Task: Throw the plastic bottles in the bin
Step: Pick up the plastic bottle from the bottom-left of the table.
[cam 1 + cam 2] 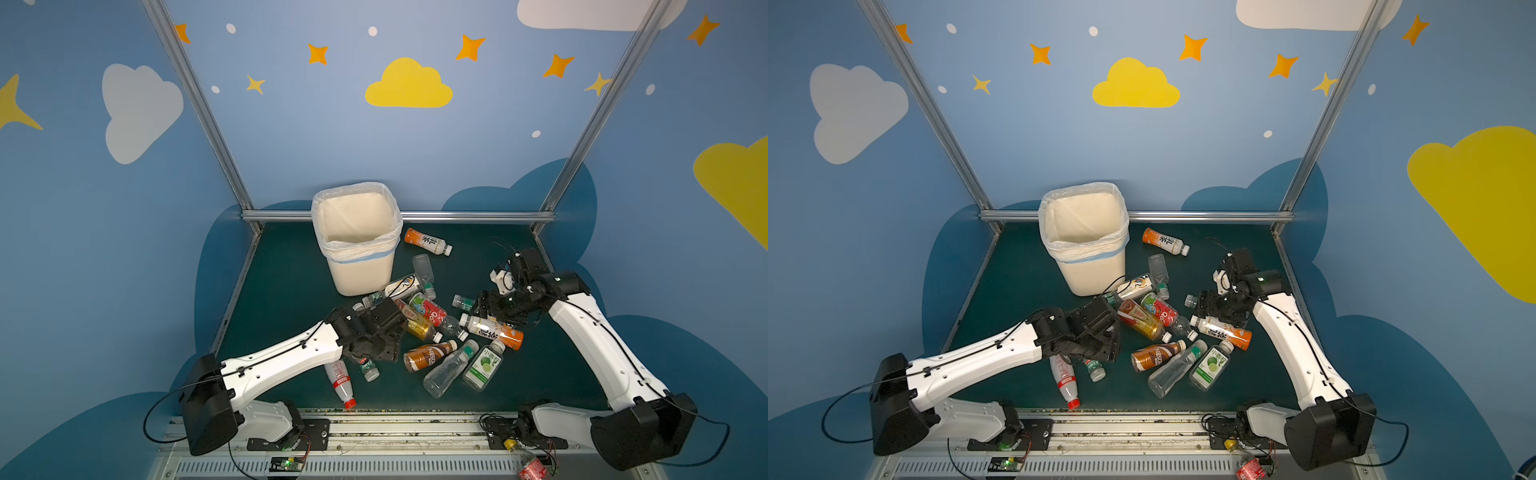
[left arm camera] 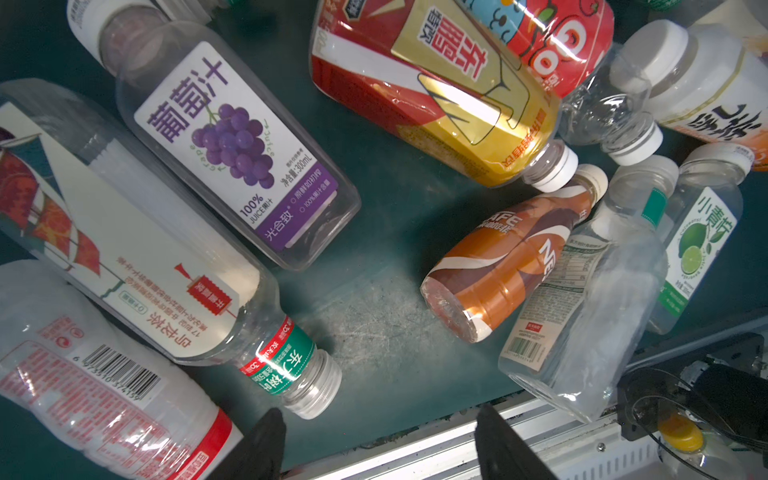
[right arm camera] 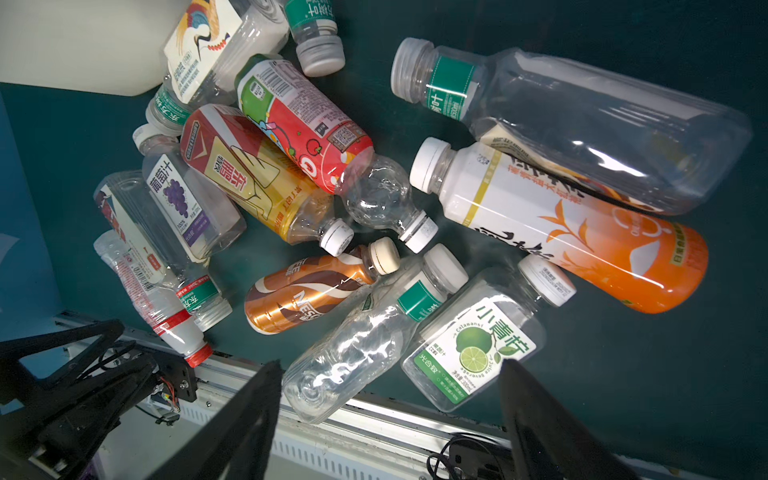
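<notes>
Jaws gape empty on left gripper [image 2: 378, 419] and right gripper [image 3: 392, 368]; best straddle crosswise the coffee bottle [image 2: 503, 257] lying well apart from the bin [image 1: 361, 270].

bin [image 1: 361, 274]: upright, bag-lined | orange-label tea bottle [image 1: 427, 241]: lying just right of bin | plastic bottles [image 1: 428, 309]: heaped front-right of bin | red-capped bottle [image 1: 341, 384]: well in front of bin, partly under left arm [image 1: 286, 359] | right arm [image 1: 582, 328]: front-right of bin, over heap's edge

walls [image 1: 332, 145] blue, clouds [image 1: 409, 85] and stars [image 1: 470, 47] | frame [image 1: 457, 216] aluminium | tabletop [image 1: 291, 282] dark green, possibly felt
</notes>
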Motion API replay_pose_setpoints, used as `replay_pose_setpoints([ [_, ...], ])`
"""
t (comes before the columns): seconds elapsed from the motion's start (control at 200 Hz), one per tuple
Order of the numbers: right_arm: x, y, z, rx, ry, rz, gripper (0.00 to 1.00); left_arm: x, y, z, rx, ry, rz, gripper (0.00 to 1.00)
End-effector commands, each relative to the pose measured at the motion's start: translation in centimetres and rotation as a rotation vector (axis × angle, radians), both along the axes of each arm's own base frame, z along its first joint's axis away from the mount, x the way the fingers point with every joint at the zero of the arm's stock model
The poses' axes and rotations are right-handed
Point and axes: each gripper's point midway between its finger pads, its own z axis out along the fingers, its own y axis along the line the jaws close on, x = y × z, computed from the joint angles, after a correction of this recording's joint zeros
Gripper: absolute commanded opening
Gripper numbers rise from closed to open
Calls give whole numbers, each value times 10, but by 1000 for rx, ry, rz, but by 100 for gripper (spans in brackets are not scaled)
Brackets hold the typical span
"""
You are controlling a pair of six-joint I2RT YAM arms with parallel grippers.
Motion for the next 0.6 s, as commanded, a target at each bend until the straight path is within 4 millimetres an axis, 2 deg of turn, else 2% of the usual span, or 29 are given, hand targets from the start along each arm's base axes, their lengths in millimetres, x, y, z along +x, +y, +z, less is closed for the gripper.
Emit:
replay_pose_setpoints([
  [0.0,5,6,-3,39,1,13,83,0,2,7,-18,-4,32,73],
  [0.175,14,15,-8,72,24,56,83,1,17,5,16,-4,111,74],
  [0.33,11,20,-15,80,71,89,81,-2,71,-9,127,53,360,73],
  [0.416,8,20,-18,82,76,102,81,-3,90,-10,92,50,486,74],
  [0.596,6,30,-22,110,88,135,81,7,111,-5,-45,-10,636,76],
])
